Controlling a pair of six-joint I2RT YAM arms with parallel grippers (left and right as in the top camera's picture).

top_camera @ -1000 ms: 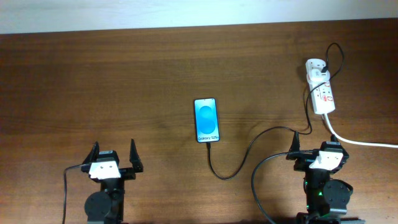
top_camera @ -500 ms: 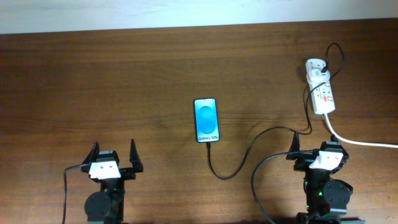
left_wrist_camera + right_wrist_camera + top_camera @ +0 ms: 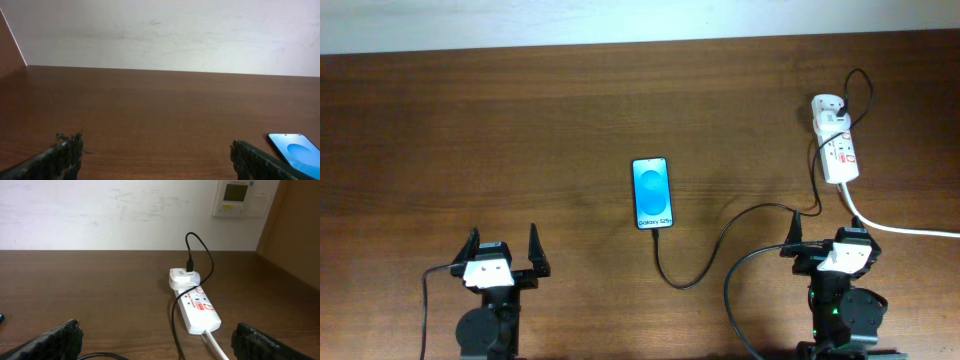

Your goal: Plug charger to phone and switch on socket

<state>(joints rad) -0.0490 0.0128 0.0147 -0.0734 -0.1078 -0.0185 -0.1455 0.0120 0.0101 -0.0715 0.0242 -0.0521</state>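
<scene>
We find the phone [image 3: 652,193] lying mid-bench [image 3: 520,120], the socket [image 3: 838,150] well off to its right. The charger [image 3: 765,207] runs between them.

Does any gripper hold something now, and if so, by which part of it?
Nothing is held. The left gripper and the right gripper are both open and empty.
</scene>
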